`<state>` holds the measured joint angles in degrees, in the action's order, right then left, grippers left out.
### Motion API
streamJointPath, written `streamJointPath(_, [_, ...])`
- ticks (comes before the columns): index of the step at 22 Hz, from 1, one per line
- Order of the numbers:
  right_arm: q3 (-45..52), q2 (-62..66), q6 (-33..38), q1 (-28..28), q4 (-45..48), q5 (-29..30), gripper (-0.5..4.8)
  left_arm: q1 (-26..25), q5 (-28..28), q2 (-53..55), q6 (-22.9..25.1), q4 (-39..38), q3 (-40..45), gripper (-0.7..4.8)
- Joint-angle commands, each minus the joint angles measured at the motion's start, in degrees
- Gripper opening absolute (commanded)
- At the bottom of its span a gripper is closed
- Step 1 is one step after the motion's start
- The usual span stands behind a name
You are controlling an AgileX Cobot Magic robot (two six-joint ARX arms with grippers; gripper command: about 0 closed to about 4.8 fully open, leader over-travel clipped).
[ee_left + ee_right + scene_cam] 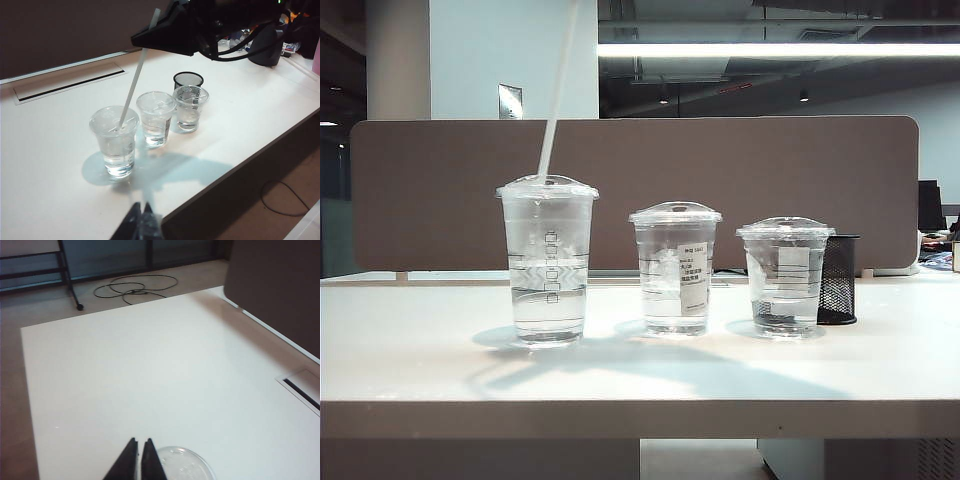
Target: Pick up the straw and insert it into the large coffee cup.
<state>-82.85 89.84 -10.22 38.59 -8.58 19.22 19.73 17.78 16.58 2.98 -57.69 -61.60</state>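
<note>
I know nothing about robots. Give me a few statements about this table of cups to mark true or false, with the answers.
1. The large coffee cup stands at the end of the row farthest from the black mesh holder. True.
2. The straw lies flat on the table. False: its lower end is in the large coffee cup's lid and it leans upward.
3. The black mesh holder stands next to the shortest cup. True.
4. The left tool grips the straw. False: it hangs shut near the table's front edge, apart from the cups. The right tool is the one up at the straw's upper part, shut.
</note>
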Motion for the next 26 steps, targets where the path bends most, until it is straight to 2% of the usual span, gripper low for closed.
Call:
streamJointPath(1, [-0.4, -0.5, -0.3, 0.0, -0.7, -0.2, 0.21, 0.0, 0.3, 0.1, 0.0, 0.5, -0.1, -0.02])
streamJointPath(11, [-0.4, -0.3, -0.3, 0.0, -3.5, -0.1, 0.22, 0.0, 0.2, 0.1, 0.0, 0.5, -0.1, -0.02])
streamJointPath(16, [-0.4, 3.0, -0.3, 0.0, 0.0, 0.0, 0.24, 0.0, 0.3, 0.1, 0.0, 0.5, -0.1, -0.02])
streamJointPath(18, [-0.4, 5.1, -0.3, 0.0, 1.6, 0.0, 0.46, 0.0, 0.2, 0.1, 0.0, 0.5, -0.1, -0.02])
streamJointPath(23, [-0.4, 10.3, -0.3, 0.1, 4.6, 0.0, 0.55, 0.0, 0.2, 0.1, 0.0, 0.5, -0.1, -0.02])
streamJointPath(24, [-0.4, 10.8, -0.3, 0.1, 4.6, 0.0, 0.69, 0.0, 0.2, 0.1, 0.0, 0.5, -0.1, -0.02])
streamJointPath(26, [-0.4, 11.5, -0.3, 0.1, 4.6, 0.0, 1.93, 0.0, 0.2, 0.1, 0.0, 0.5, -0.1, -0.02])
